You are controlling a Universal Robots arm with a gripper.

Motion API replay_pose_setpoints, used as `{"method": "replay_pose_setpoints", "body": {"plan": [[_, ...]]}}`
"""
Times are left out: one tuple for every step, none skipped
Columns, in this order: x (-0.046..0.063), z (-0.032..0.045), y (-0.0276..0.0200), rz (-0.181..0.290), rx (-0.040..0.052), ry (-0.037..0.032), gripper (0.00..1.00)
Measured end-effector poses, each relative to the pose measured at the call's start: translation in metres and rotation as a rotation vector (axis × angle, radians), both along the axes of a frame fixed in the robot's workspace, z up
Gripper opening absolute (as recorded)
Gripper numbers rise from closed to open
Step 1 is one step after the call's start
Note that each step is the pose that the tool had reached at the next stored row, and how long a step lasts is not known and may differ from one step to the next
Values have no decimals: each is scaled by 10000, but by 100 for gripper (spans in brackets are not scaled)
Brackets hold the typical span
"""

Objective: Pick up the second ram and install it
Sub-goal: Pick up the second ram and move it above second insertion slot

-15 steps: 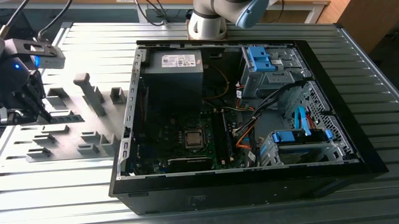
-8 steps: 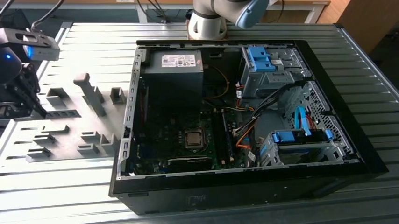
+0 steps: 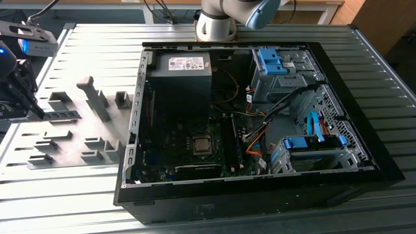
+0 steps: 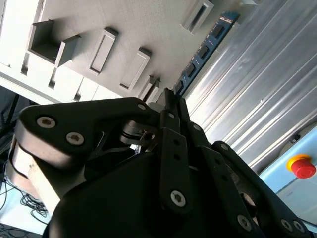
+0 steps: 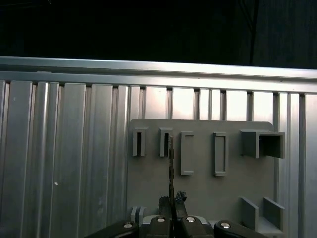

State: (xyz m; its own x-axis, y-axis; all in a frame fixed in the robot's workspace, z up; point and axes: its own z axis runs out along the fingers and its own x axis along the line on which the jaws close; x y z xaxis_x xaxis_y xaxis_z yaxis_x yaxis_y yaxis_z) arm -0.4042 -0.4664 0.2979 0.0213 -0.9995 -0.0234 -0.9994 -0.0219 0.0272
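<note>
The slatted metal table (image 3: 97, 39) has bare room on the exterior view's left and near side. The grey fixture plate (image 3: 71, 146) fills the strip between the table's left margin and the open computer case (image 3: 195, 209), and the plate's right border lies just beside the case's upright side wall. A tall grey post (image 3: 97, 97) and several low blocks rise from the plate between the case and the gripper (image 3: 39, 116), which hangs at the plate's left side with the table edge close behind it. In the first wrist view the table (image 5: 64, 148) ends at a straight rail with darkness beyond, and bare slats lie to one side of the plate (image 5: 148, 178). The second ram (image 3: 63, 115) is held above the plate near its left border, low and lengthwise, well apart from the case. In the first wrist view the ram (image 5: 171, 168) shows edge-on as a thin line running from the gripper (image 5: 172, 201) out to a slotted block (image 5: 166, 143). In the second wrist view its blue board (image 4: 205, 47) stretches away from the gripper (image 4: 168, 96) along the plate's border, beside the ribbed table (image 4: 257, 99), with a red button (image 4: 303, 166) off at the side. The fingers are pressed in on the stick's near end, one on each face, clenched around it.
</note>
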Motion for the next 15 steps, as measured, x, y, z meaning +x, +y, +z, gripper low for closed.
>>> {"method": "replay_pose_setpoints", "body": {"plan": [[0,1,0,-1,-2,1,14],[0,1,0,0,-5,2,14],[0,1,0,0,-5,2,14],[0,1,0,0,-5,2,14],[0,1,0,0,-6,2,14],[0,1,0,0,-6,2,14],[0,1,0,0,-7,2,14],[0,1,0,0,-8,2,14],[0,2,0,0,-8,3,14],[0,6,0,0,-9,3,14],[0,13,0,0,-9,4,14],[0,22,0,0,-9,4,14],[0,32,0,0,-8,2,14],[0,43,1,0,-8,2,14],[0,53,1,0,-8,2,14]]}}
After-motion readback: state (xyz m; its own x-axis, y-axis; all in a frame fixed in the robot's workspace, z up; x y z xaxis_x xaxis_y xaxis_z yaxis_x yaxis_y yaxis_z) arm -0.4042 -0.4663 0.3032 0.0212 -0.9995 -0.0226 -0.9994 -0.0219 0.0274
